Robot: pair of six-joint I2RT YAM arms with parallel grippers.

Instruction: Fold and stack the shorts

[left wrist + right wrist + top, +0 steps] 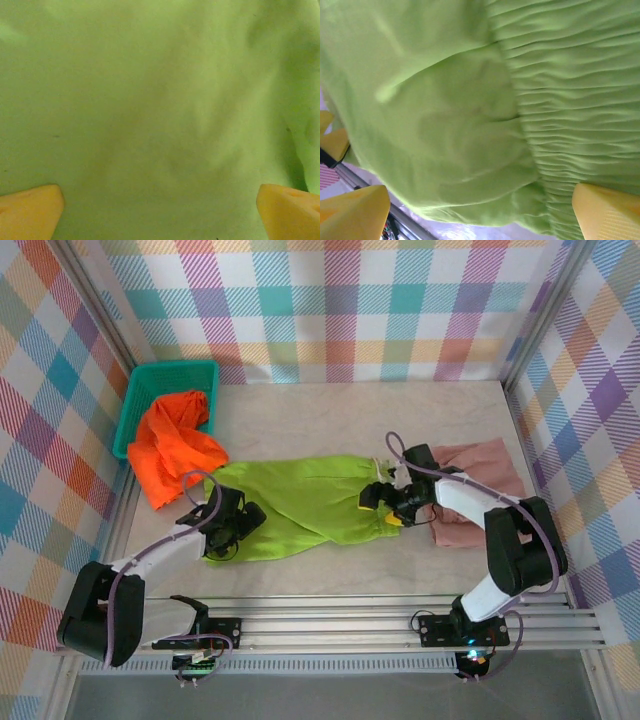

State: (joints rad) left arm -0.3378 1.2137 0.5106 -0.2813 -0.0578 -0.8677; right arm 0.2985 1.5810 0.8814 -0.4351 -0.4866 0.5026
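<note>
Lime green shorts (300, 502), left fingers (30, 212) apart, right fingers (355, 215) apart

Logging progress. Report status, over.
Left gripper open, low over lime green shorts. Right gripper open at their waistband. Shorts spread out, unstacked. Orange shorts half out of teal basket.

Green shorts (300, 502) mid-table; pink (485, 462) right; orange (170, 450) left.

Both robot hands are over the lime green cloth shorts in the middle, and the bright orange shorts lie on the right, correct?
Not quite: the bright orange cloth shorts lie on the left, spilling from the teal plastic mesh basket, as the top external view shows. The left hand and right hand are indeed over the lime green cloth shorts.
</note>
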